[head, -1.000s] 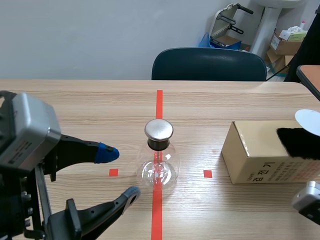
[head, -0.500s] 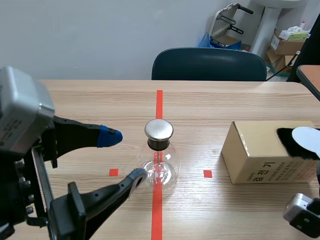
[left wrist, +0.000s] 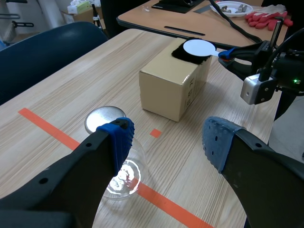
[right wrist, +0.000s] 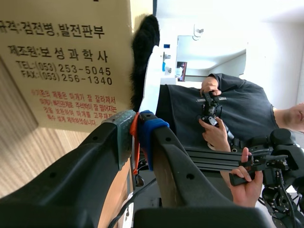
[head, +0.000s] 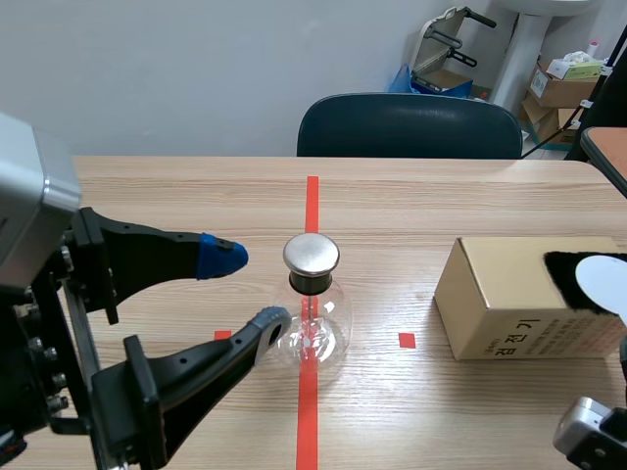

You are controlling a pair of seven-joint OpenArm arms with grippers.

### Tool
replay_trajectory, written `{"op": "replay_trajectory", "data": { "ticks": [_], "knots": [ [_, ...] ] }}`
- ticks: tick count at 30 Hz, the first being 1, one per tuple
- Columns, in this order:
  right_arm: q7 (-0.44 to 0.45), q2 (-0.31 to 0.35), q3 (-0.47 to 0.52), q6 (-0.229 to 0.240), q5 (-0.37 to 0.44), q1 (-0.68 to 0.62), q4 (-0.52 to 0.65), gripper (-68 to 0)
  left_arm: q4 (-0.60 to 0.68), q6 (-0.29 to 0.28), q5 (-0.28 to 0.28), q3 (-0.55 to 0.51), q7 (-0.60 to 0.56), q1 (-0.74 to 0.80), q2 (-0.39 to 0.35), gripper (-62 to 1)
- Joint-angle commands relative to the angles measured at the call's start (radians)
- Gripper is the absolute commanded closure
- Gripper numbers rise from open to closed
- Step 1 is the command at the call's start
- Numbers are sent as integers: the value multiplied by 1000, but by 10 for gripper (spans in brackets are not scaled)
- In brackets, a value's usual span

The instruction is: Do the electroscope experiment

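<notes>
The electroscope is a round glass flask (head: 312, 331) with a metal disc cap (head: 312, 254), standing on the red centre line. My left gripper (head: 245, 289) is open just left of it; its grey-padded finger (head: 270, 320) is close to the glass, and the flask (left wrist: 124, 175) lies ahead of the blue pad. A cardboard box (head: 509, 305) at the right carries black fur (head: 578, 276). My right gripper (right wrist: 137, 127) is shut on the orange handle of a white disc paddle (right wrist: 151, 78), whose disc (head: 603, 275) rests against the fur (right wrist: 143, 47).
A dark blue chair (head: 409, 125) stands behind the table's far edge. A person in a black top (right wrist: 223, 109) holds hand controllers beyond the box. Another table with red gloves (left wrist: 266, 19) lies past the box in the left wrist view.
My left gripper has risen a little beside the flask, still open. The white disc has slid toward the near side across the black fur.
</notes>
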Motion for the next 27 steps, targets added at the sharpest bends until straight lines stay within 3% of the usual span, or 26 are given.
{"op": "replay_trajectory", "data": {
  "ticks": [1, 6, 11, 13, 16, 18, 22, 23, 25, 27],
  "knots": [
    [13, 0, 9, -6, 4, -1, 12, -10, 28, -12, 0, -2, -13, 0, 8, -338],
    [76, 0, 9, 38, 32, -1, 12, -10, 28, -32, 0, -2, -13, 0, 8, -338],
    [-98, 0, 9, 42, 38, -12, 12, -10, 28, -67, -12, -2, -10, 0, 8, -341],
    [-62, 0, 9, 42, 34, -12, 12, -10, 28, -80, -18, -2, -10, 0, 8, -341],
    [86, 0, 9, 42, 29, -12, 12, -10, 28, -81, -19, -2, -4, 0, 15, -341],
    [112, -3, 9, 42, 29, -12, 12, -10, 28, -82, -19, -2, 7, 0, 22, -341],
    [-97, -16, 9, 41, 33, -12, 12, -10, 28, -81, -18, -2, 29, 0, 31, -341],
    [-109, -16, 10, 41, 33, -15, 12, -10, 28, -80, -18, -2, 33, 0, 33, -341],
    [-55, -16, 10, 37, 20, -18, 12, -10, 28, -80, -18, -2, 42, 0, 38, -341],
    [68, -16, 9, 37, 8, -17, 12, -10, 28, -80, -18, -2, 43, 0, 38, -341]
  ]
}}
